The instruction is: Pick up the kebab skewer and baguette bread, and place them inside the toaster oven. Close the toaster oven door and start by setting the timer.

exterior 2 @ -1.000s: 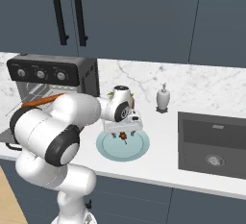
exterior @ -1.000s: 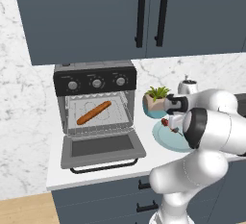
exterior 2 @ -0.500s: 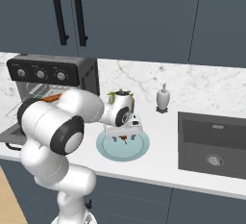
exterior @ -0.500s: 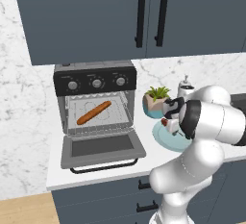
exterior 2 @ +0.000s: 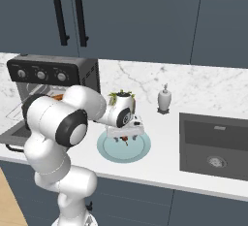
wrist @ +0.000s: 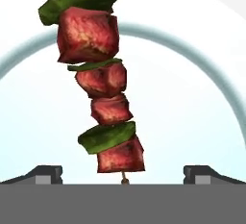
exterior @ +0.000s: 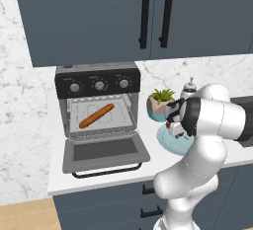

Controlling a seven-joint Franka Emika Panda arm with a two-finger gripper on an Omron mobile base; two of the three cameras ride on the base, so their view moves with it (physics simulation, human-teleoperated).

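Pale blue plate (wrist: 202,74) behind, kebab skewer (wrist: 98,88) of red-brown meat chunks and green slices, jaws apart either side.

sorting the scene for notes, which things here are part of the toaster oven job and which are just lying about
Job:
kebab skewer
baguette bread
toaster oven
toaster oven door
gripper
plate

Lying about:
potted plant
soap dispenser
sink
cabinet doors

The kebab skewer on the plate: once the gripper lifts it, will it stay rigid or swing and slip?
The kebab skewer looks stiff, a straight thin stick. Its chunky meat overhangs the open gripper, so it may pivot if pinched near one end. The uneven chunks probably keep it from rolling on the plate.
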